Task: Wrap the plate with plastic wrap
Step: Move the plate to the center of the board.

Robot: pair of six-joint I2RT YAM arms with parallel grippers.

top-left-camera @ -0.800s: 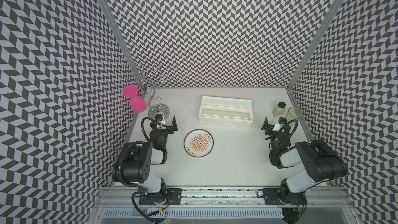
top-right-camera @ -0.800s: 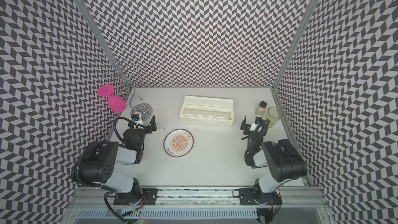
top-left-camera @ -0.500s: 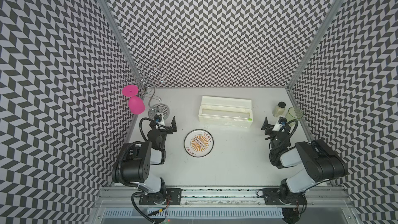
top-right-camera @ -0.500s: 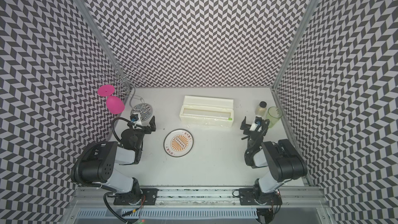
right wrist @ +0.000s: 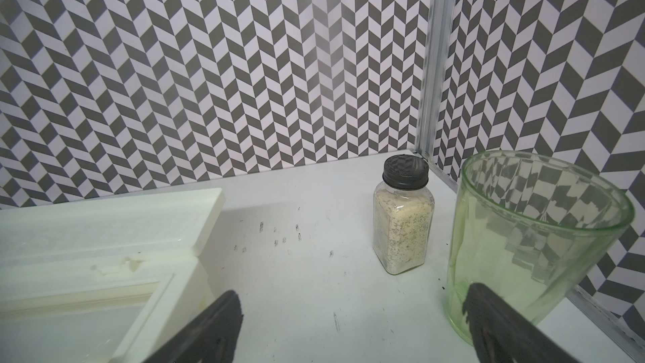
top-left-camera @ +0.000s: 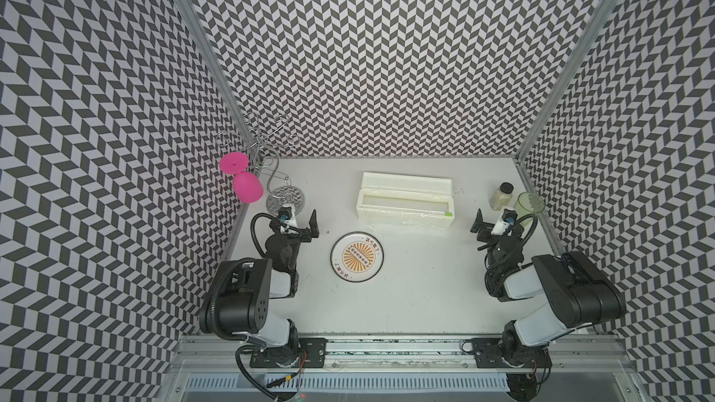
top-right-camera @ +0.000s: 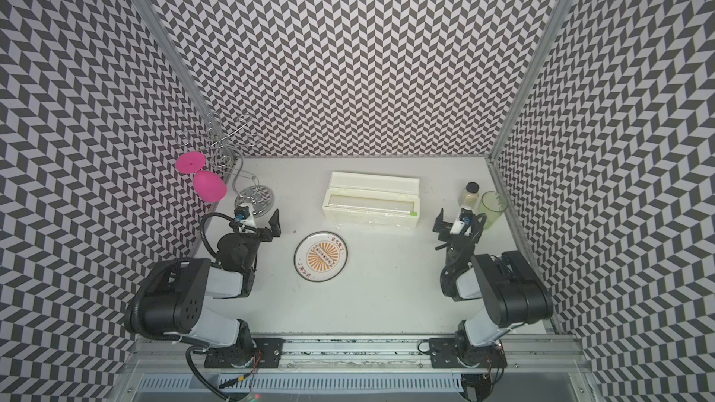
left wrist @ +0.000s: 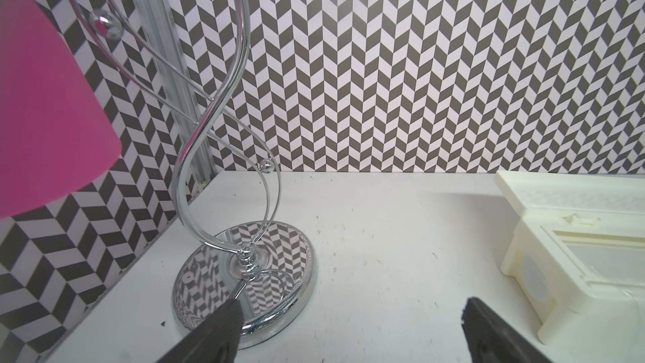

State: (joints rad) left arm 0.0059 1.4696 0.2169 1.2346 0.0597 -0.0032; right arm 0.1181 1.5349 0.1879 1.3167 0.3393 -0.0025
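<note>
While the left hand (top-left-camera: 300,223) and the right hand (top-left-camera: 497,226) are both hanging wide open and holding nothing, the plate (top-left-camera: 356,256) is lying flat on the counter (top-left-camera: 418,288) between them, nearer the left hand. The dispenser box (top-left-camera: 404,203) is lying just beyond it, its long axis running side to side, its green tab (top-left-camera: 448,213) toward the right hand. What is probably the plastic wrap (top-left-camera: 419,222) is showing as a glossy strip along the box's near side. Small characters are ringing the plate's sunburst, too small to read; the box is bearing no visible label.
</note>
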